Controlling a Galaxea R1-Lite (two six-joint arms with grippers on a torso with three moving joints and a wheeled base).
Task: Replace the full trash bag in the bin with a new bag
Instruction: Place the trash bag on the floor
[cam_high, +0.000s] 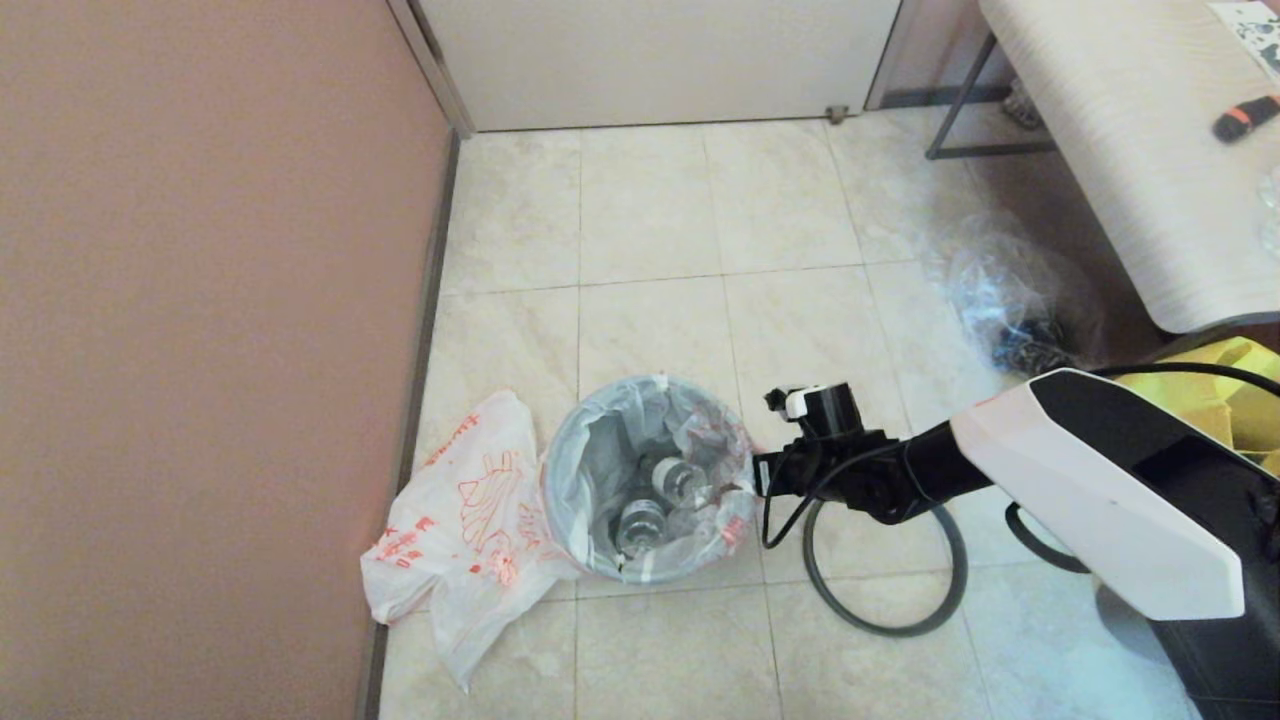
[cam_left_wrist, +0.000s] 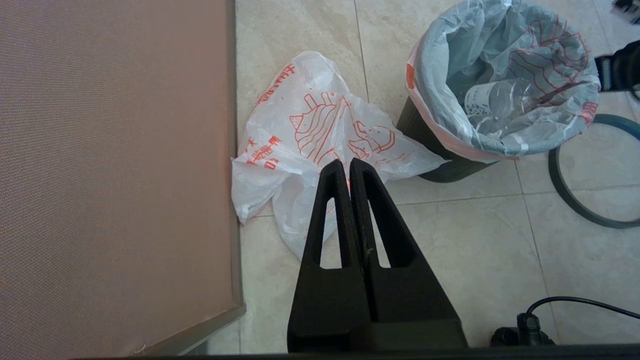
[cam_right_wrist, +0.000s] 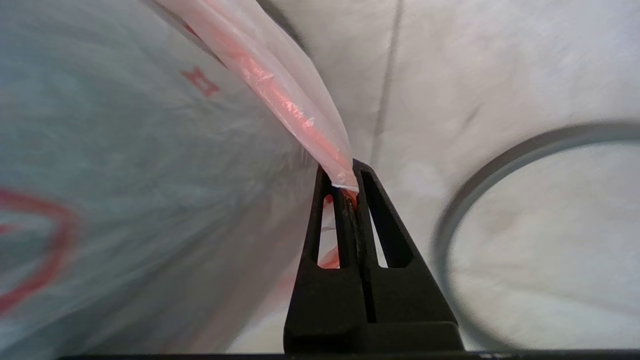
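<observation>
The full trash bag (cam_high: 645, 470) lines the black bin (cam_left_wrist: 440, 165), with clear bottles showing inside and its pink-red rim folded over the edge. My right gripper (cam_high: 757, 480) is at the bin's right side, shut on that pink-red rim band (cam_right_wrist: 295, 105); the band runs taut from between the fingertips (cam_right_wrist: 345, 172). The new bag (cam_high: 465, 510), white with red drawings, lies limp on the floor left of the bin. My left gripper (cam_left_wrist: 346, 162) hangs shut and empty above the new bag (cam_left_wrist: 310, 130). The dark-grey rim ring (cam_high: 890, 630) lies on the floor right of the bin.
A brown wall (cam_high: 200, 350) stands close on the left, right beside the new bag. A clear plastic bag (cam_high: 1000, 300) lies at the back right under a pale table (cam_high: 1130, 150). A yellow bag (cam_high: 1220, 390) sits by my right arm.
</observation>
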